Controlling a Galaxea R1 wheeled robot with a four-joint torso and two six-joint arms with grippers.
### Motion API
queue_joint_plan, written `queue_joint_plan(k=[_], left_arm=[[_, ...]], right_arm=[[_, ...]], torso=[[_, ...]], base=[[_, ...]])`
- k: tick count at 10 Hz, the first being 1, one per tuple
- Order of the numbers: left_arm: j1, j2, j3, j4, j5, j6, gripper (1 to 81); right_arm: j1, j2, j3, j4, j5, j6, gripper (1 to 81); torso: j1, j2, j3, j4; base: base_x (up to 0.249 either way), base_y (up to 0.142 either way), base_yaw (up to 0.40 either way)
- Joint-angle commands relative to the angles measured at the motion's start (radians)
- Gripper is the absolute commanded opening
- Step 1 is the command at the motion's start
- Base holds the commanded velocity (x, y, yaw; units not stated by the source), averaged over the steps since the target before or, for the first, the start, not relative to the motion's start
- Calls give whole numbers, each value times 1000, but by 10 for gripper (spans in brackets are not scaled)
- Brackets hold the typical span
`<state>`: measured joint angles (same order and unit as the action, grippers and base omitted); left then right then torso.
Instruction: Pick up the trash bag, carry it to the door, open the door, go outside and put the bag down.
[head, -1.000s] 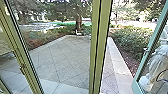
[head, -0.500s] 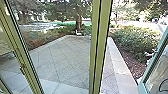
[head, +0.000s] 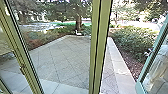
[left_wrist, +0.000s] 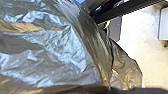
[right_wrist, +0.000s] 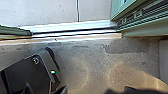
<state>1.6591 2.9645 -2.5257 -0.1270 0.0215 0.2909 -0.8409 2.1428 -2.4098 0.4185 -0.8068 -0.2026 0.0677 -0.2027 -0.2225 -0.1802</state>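
The trash bag (left_wrist: 55, 52) is close against the camera in the left wrist view. This placement suggests a left-arm carry, which leaves the right arm available for the door (head: 153, 56). The grip point is not discernible; the states of the left gripper and right gripper cannot be determined. The door stands swung out at an angle on the robot's right, presumably to provide passage. A pale folded form (head: 160, 71) appears in its glass; reflection or object cannot be established. The green post (head: 100, 45) and raised threshold (right_wrist: 75, 28) constrain the route to the paving (head: 65, 58). Bag snagging on the frame is a risk.
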Motion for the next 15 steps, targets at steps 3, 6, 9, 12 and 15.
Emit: queue_joint_plan(k=[3, 6, 9, 12, 15], left_arm=[[-31, -5, 13, -3, 71, 7, 10], [-34, -7, 12, -5, 71, 7, 10], [-41, -8, 12, -5, 69, 2, 10], [-48, -4, 12, 3, 69, 4, 10], [-57, -8, 12, 1, 69, 5, 10]], right_arm=[[-180, 103, 6, 181, 142, -185, 811], [-215, 169, 31, 192, 132, -258, 811], [-281, 239, 69, 175, 189, -256, 811], [-361, 326, 60, 25, 307, -176, 811], [-429, 395, 69, -225, 419, 75, 811]], torso=[[0, 0, 0, 0], [0, 0, 0, 0], [0, 0, 0, 0], [0, 0, 0, 0], [0, 0, 0, 0]], base=[[0, 0, 0], [0, 0, 0], [0, 0, 0], [0, 0, 0], [0, 0, 0]])
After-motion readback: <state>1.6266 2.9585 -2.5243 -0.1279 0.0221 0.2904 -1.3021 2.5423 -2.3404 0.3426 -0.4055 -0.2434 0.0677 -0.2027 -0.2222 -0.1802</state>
